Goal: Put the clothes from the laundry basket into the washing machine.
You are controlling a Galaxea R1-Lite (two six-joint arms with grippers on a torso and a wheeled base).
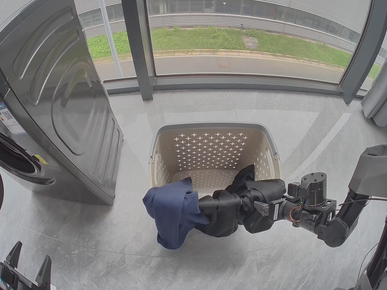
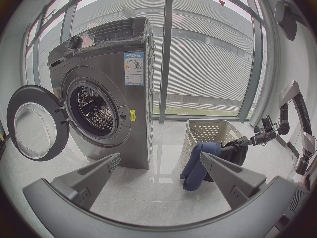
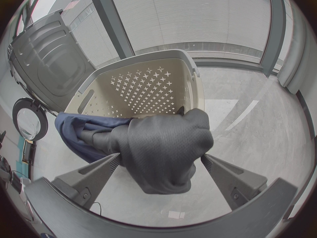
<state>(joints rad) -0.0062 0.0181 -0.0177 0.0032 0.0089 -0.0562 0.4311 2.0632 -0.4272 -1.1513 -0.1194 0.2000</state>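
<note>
Washer [image 2: 109,93] on left, door [image 2: 36,123] open. Basket [image 1: 213,127] in centre, clothes [image 1: 217,214] draped over near rim. Right gripper [image 3: 159,157] spread wide astride black bundle, not clamped. Left gripper [image 2: 158,155] open, empty. Step, likely: grasp. Next: close, lift, carry to drum.

washing machine [image 1: 60,101] left of laundry basket [image 1: 213,127], clothes [image 1: 209,212] over its near rim

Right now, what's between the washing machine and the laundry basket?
Bare grey floor between washing machine and laundry basket; head view shows it, left wrist view too.
</note>
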